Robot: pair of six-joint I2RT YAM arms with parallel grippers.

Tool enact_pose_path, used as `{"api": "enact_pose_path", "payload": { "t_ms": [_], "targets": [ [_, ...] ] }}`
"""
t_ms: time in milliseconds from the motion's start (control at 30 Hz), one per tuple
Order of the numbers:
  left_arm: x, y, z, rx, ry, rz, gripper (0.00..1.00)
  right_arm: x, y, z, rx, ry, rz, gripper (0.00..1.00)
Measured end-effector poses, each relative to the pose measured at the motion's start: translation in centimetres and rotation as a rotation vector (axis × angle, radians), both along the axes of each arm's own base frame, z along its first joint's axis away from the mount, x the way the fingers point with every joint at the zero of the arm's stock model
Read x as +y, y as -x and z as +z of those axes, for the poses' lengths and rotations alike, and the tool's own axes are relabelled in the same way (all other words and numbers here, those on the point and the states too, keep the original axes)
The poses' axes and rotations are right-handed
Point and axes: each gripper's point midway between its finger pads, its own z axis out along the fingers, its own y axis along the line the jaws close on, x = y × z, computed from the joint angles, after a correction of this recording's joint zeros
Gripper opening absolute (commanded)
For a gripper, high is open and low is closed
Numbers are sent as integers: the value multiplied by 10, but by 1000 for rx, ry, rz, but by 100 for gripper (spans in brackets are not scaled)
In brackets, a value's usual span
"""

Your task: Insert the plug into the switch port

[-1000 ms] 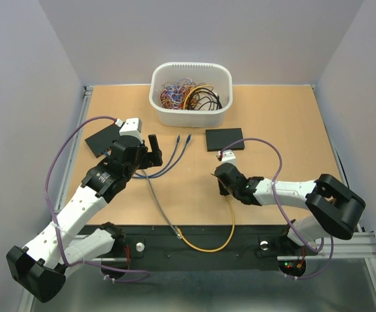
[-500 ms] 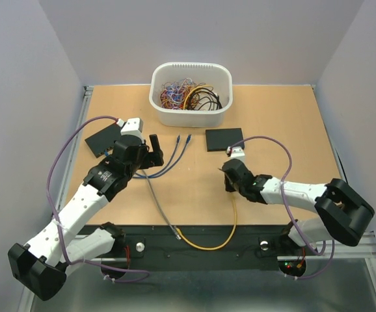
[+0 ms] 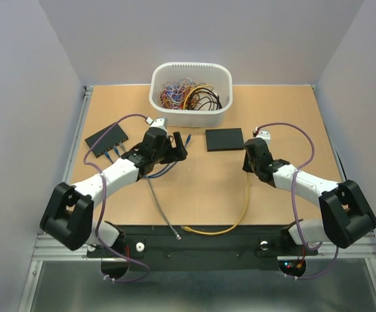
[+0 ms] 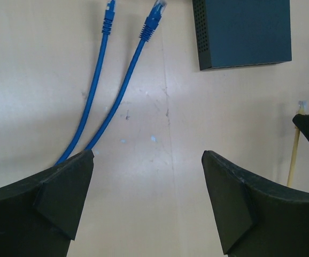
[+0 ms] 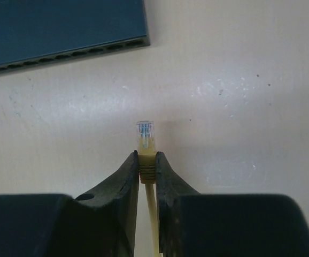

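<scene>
up close, the right pincer [image 5: 146, 163] is pinching the plug [image 5: 145, 131] by its yellow boot, clear tip pointing toward the switch [image 5: 63, 27], well short of its port openings. the left pincer [image 4: 146, 176] is gaping wide over two blue cables [image 4: 120, 91], its fingers cut off below.

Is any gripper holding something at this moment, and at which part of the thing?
The right gripper pinches the yellow cable's plug by its yellow boot, leaving the clear tip free. The left gripper is open and holds nothing.

Overhead view from behind arms, two close downward wrist views, sharing switch [image 3: 224, 139].
</scene>
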Motion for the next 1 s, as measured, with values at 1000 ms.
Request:
{"api": "enact_pose_path", "payload": {
  "t_ms": [1000],
  "targets": [
    [-109,-104,-73,-30,94,-157,90,-35,-155,-32,77,-37,-94,1]
  ]
}}
